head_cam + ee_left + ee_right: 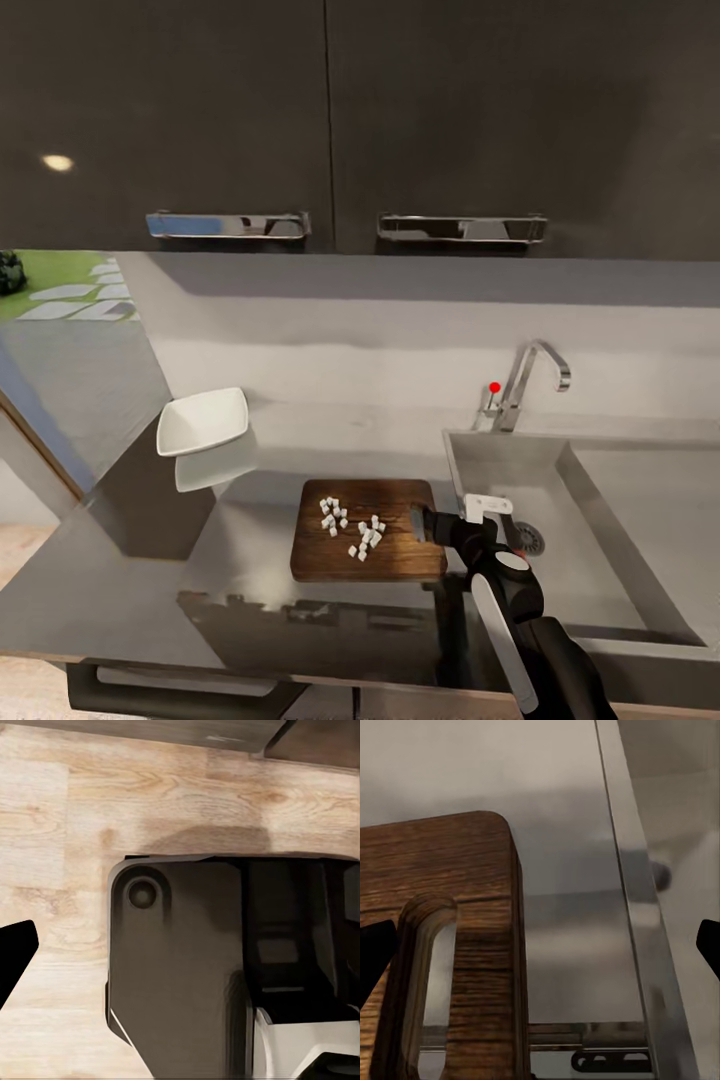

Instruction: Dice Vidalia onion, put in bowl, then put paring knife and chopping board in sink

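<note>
The right claw (418, 524) sits low in the frame's centre, its fingers spread apart at the right edge of the dark brown wooden chopping board (400, 560); from its wrist camera the board's slotted handle end (442, 945) lies between the two dark fingertips. A scatter of tiny white onion cubes (350, 525) rests on the board, just left of the claw. The board lies on the grey reflective tabletop (150, 590). Right of the claw is the grey steel sink (600, 540). The shallow white bowl (203, 420) stands at centre left, well apart. Of the left claw (15, 960) only one dark fingertip shows over pale wood floor (90, 817); I cannot tell its state.
</note>
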